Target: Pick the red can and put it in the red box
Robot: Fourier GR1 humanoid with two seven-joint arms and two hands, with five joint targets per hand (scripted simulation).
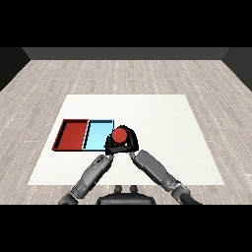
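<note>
Just right of the light blue tray (98, 135), the red can (118, 134) stands upright with its round top facing the head view, wrapped by the right hand (129, 140), whose black fingers curl round its far and right sides. Whether the can rests on the table (162, 128) or is lifted off it cannot be told. The left hand (109, 149) sits just below and left of the can, close by it; whether its fingers are open or curled cannot be told. From the can, the red tray (73, 134) lies to the left, beyond the blue one, so the carry must probably cross the whole blue tray leftward before lowering. The left hand is the one placed to do this, taking the can over from the right hand.
</note>
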